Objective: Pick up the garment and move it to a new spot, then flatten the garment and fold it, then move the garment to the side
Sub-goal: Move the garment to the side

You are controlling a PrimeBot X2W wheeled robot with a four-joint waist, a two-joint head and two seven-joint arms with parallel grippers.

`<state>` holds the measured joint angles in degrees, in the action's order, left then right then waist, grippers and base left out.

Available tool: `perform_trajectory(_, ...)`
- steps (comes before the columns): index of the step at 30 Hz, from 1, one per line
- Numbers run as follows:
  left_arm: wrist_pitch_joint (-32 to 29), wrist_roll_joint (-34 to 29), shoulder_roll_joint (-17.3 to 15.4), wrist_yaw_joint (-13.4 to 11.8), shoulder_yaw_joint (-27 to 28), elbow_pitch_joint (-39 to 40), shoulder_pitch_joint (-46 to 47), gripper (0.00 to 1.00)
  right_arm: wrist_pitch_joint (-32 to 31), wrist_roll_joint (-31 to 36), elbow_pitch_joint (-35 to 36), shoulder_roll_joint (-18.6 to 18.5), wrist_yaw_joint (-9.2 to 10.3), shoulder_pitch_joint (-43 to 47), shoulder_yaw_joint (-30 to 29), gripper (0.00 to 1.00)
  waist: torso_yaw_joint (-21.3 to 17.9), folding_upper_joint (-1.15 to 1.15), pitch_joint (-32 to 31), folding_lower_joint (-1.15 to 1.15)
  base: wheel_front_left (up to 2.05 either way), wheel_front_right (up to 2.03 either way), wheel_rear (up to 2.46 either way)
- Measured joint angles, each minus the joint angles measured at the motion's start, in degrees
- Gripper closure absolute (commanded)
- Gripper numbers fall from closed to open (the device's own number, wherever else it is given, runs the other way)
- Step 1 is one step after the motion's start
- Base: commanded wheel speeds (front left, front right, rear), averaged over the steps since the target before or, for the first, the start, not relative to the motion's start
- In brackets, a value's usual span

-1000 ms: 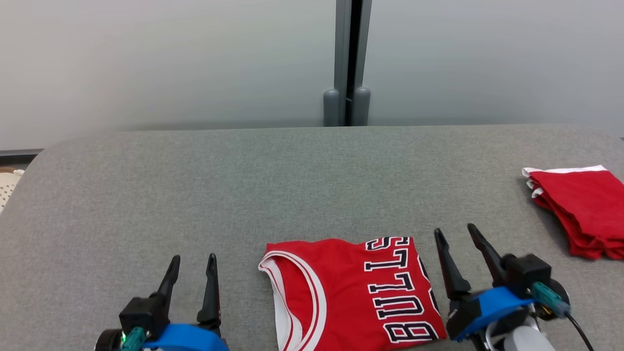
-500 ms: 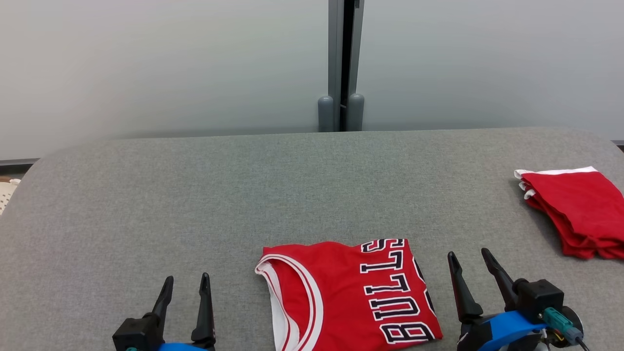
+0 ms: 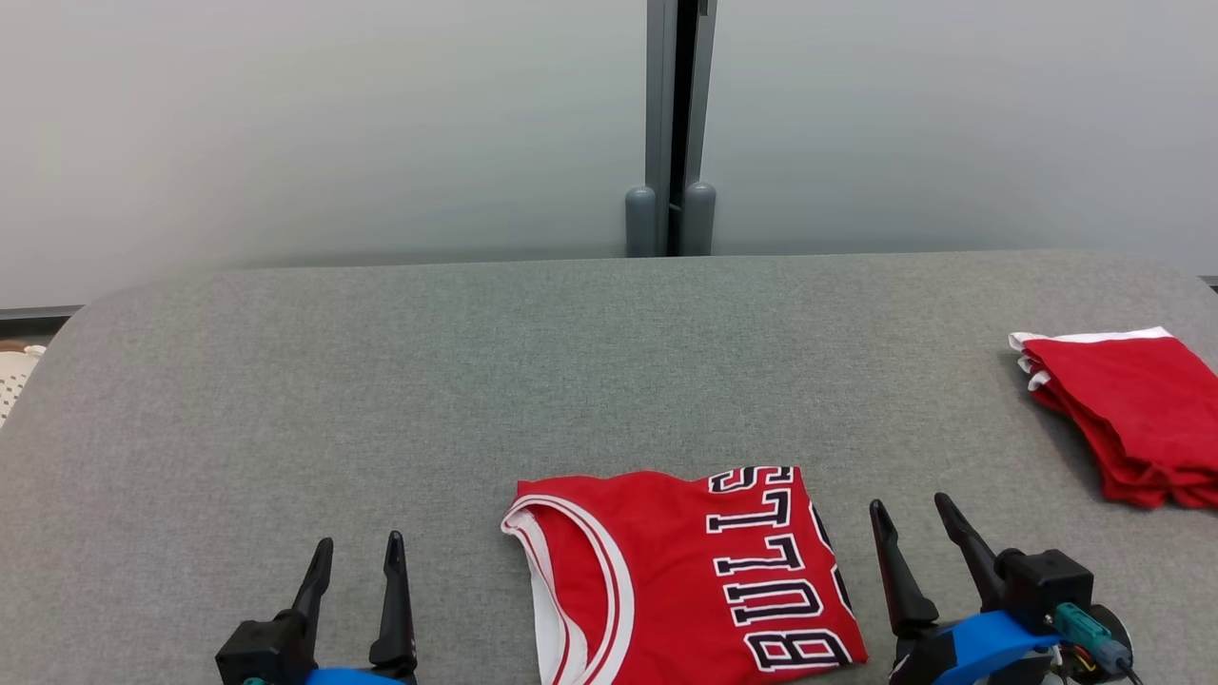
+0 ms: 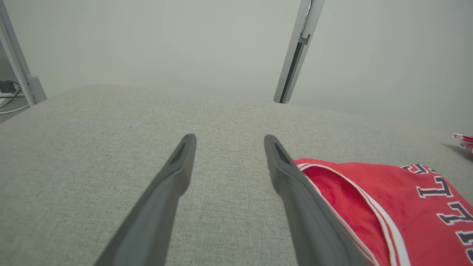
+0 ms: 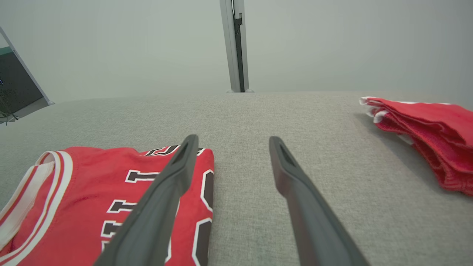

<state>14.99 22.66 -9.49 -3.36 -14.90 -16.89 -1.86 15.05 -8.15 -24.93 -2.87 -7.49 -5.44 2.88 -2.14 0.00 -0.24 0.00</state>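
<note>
Red basketball jersey (image 3: 685,580), white trim, black-and-white lettering, lay folded flat at the near edge of the grey fabric-covered table (image 3: 476,362), between the two grippers. Left gripper (image 3: 360,539) sat off the collar side, fingers apart, clamped on nothing. Right gripper (image 3: 907,501) sat just beside the lettered edge, fingers likewise spread and empty.

Both hung low, pointing away from the robot and flanking the jersey. Judged a ready stance for taking it by both sides and shifting it aside, since the fold looked done.

As for containers, the table itself did the holding: the jersey, plus a stack of folded red cloth with white edging (image 3: 1132,419) well apart on the right, probably where finished pieces go.
</note>
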Motion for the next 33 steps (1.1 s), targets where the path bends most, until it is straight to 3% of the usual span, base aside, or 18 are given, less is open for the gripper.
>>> perform_trajectory(8, 0.00, -0.66, 0.12, 0.36, 1.10, -0.07, 0.70, 0.00, -4.53, 2.24, -0.33, -0.01, 0.01, -3.85, 0.00, 0.00, 0.38, 0.00, 0.87, 0.00, 0.00, 0.00, 0.00)
perform_trajectory(12, 0.00, -1.08, -0.03, 0.40, 1.47, -0.07, 1.47, 0.00, -13.58, 5.84, 0.45, -0.02, 0.00, -7.58, -0.30, 0.00, 1.14, 0.00, 1.99, 0.00, 0.00, 0.00, 0.00)
perform_trajectory(16, 0.01, -1.57, -0.22, 0.46, 1.89, -0.24, 1.91, 0.00, -24.53, 5.34, 0.62, -1.37, 0.00, -9.59, 1.81, 0.00, 2.30, 0.00, 3.18, 0.00, 0.00, 0.00, 0.00)
perform_trajectory(22, 0.01, -2.09, 0.24, 0.89, 2.12, -0.46, 2.60, 0.00, -38.00, -0.04, -0.25, -5.37, 0.00, -9.49, 6.30, 0.00, 4.70, 0.00, 4.92, 0.00, 0.00, 0.00, 0.00)
perform_trajectory(27, 0.00, -2.50, 0.53, 1.36, 2.54, -0.69, 3.18, 0.00, -43.07, -5.28, 0.11, -7.15, 0.00, -9.07, 9.00, 0.00, 6.11, 0.00, 6.40, 0.00, 0.00, 0.00, 0.00)
perform_trajectory(28, 0.00, -2.53, 0.57, 1.37, 2.63, -0.78, 3.22, 0.00, -43.26, -5.72, 0.21, -7.42, 0.00, -9.09, 9.21, 0.06, 6.28, 0.00, 6.63, 0.00, 0.00, 0.00, 0.00)
perform_trajectory(29, 0.01, -2.60, 0.60, 1.40, 2.69, -0.87, 3.22, 0.00, -43.65, -6.22, 0.25, -7.53, 0.00, -9.13, 9.29, 0.36, 6.38, 0.00, 6.84, 0.00, 0.00, 0.00, 0.00)
perform_trajectory(30, 0.01, -2.75, 0.62, 1.41, 2.72, -0.98, 3.24, 0.00, -43.79, -6.76, 0.31, -7.64, 0.01, -9.26, 9.51, 0.57, 6.43, 0.00, 7.02, 0.00, 0.00, 0.00, 0.00)
perform_trajectory(31, 0.00, -2.98, 0.64, 1.47, 2.76, -1.03, 3.25, 0.00, -43.77, -7.09, 0.46, -7.79, 0.01, -9.32, 9.72, 0.71, 6.41, 0.00, 7.15, 0.00, 0.00, 0.00, 0.00)
perform_trajectory(32, 0.00, -3.09, 0.69, 1.48, 2.79, -1.05, 3.26, 0.00, -43.72, -7.23, 0.51, -7.87, 0.01, -9.40, 9.81, 0.95, 6.28, 0.00, 7.26, 0.00, 0.00, 0.00, 0.00)
perform_trajectory(33, 0.01, -3.11, 0.73, 1.65, 2.81, -1.05, 3.29, 0.00, -43.56, -7.38, 0.58, -7.95, 0.01, -9.51, 10.09, 1.00, 6.07, 0.00, 7.39, 0.00, 0.00, 0.00, 0.00)
